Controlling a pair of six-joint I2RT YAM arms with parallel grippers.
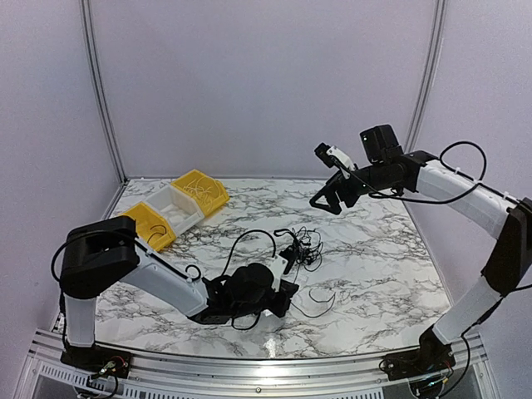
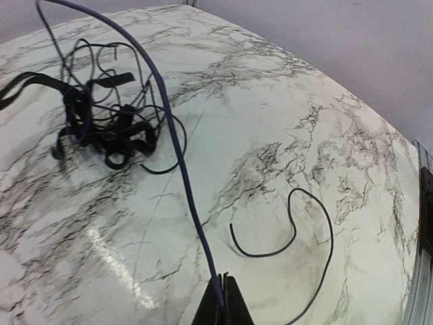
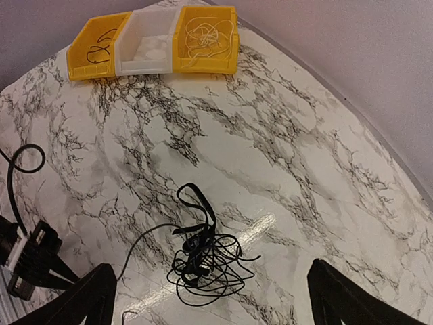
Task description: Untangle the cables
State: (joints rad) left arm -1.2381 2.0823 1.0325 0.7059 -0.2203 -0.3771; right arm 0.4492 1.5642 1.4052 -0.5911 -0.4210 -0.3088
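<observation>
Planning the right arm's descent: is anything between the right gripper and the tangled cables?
Nothing visible. The open right gripper hangs above the cables with only open space between; the left gripper pinches one strand off to the side.

The counter (image 1: 374, 249) is white with grey and black wiggly lines like marble; the cables (image 1: 303, 248) are black; one long cable (image 2: 177, 156) looks purple up close; the far bin (image 1: 214, 202) and near bin (image 1: 133, 218) are yellow; the middle bin (image 1: 193, 218) is white; the wires (image 3: 203, 30) in one yellow bin are cream; the left arm (image 1: 158, 278) and right arm (image 1: 461, 189) are white and black; the wall (image 1: 266, 83) is light purple
</observation>
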